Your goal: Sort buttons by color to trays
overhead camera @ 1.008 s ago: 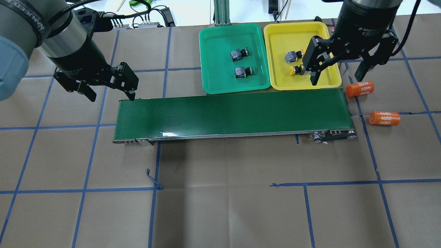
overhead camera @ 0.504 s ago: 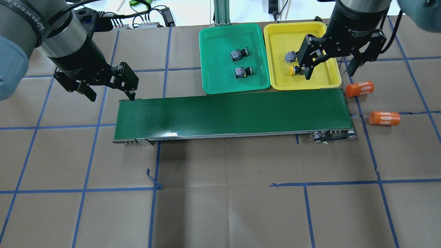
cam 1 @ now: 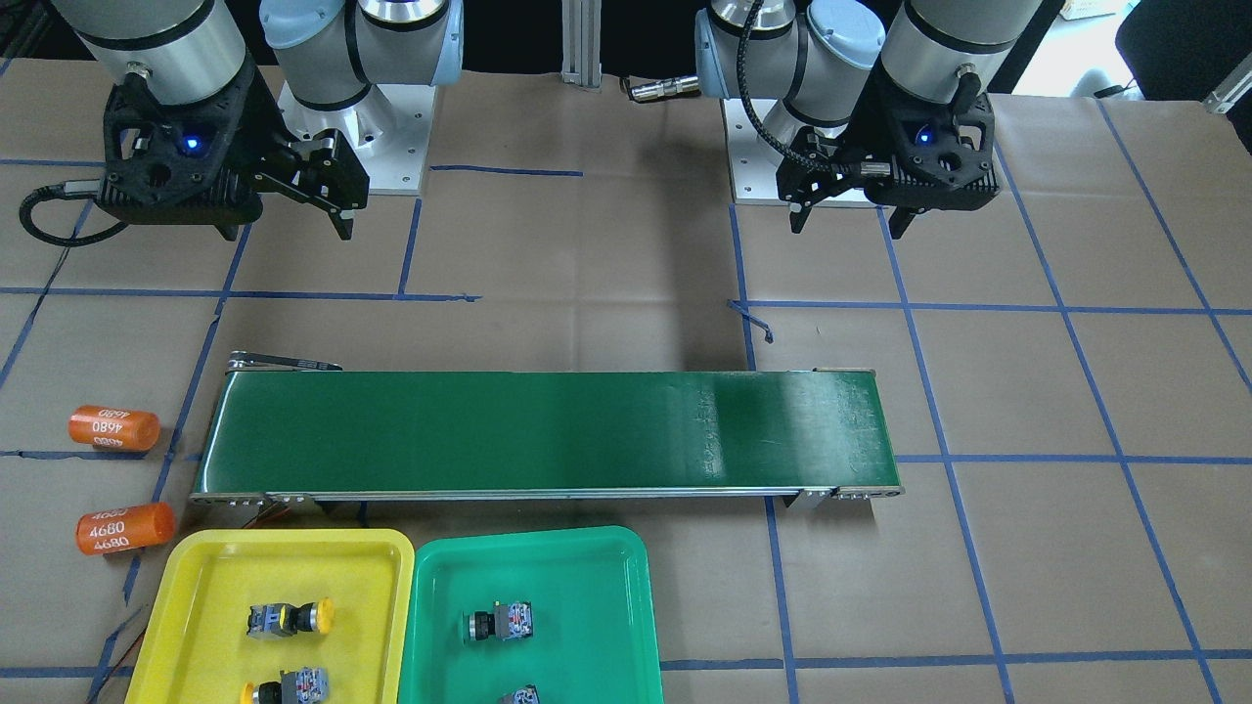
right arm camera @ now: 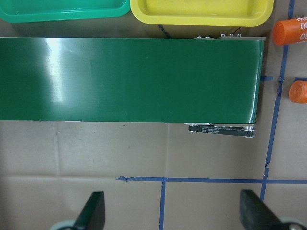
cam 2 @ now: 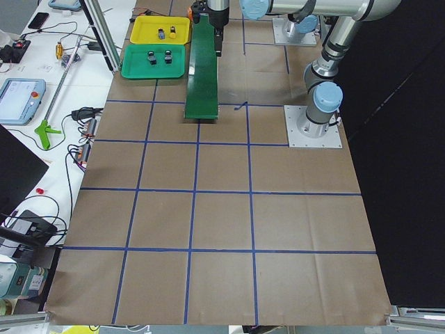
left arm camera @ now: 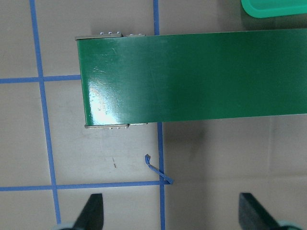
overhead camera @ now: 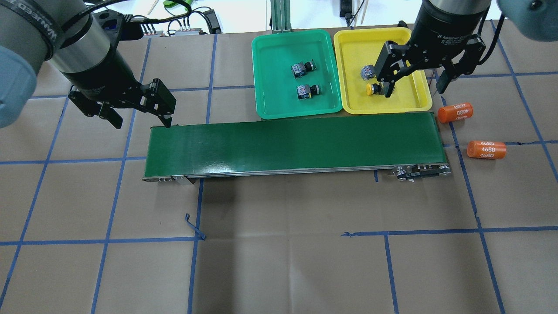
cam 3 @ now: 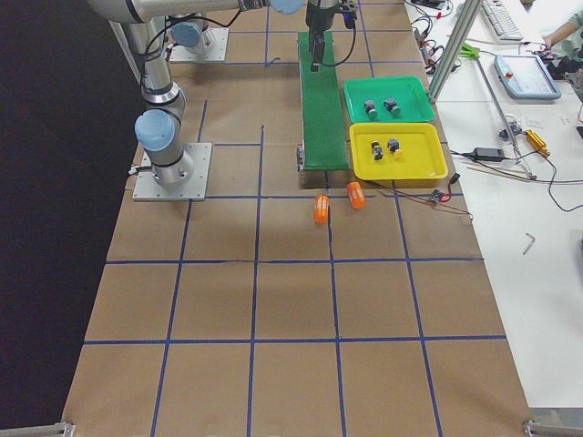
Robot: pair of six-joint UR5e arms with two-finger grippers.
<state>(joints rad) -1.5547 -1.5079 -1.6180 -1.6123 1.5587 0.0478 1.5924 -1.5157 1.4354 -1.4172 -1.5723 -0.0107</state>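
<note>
Right hand [overhead camera: 414, 90] and left hand [overhead camera: 143, 123] are both spread wide, holding nothing. Ahead of the right hand, past the belt [overhead camera: 292, 146], 2 yellow buttons [overhead camera: 374, 89] lie in the yellow tray [overhead camera: 383, 110] and 2 green buttons [overhead camera: 307, 90] in the green tray [overhead camera: 296, 114]. Sorting looks finished. The likeliest slip would be another reach forward knocking a button out.

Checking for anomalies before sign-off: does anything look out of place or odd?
No missort: two yellow buttons in the yellow tray, the other two buttons in the green tray. Oddities: two orange cylinders lying loose beside the belt, and a peeled curl of blue tape.
</note>
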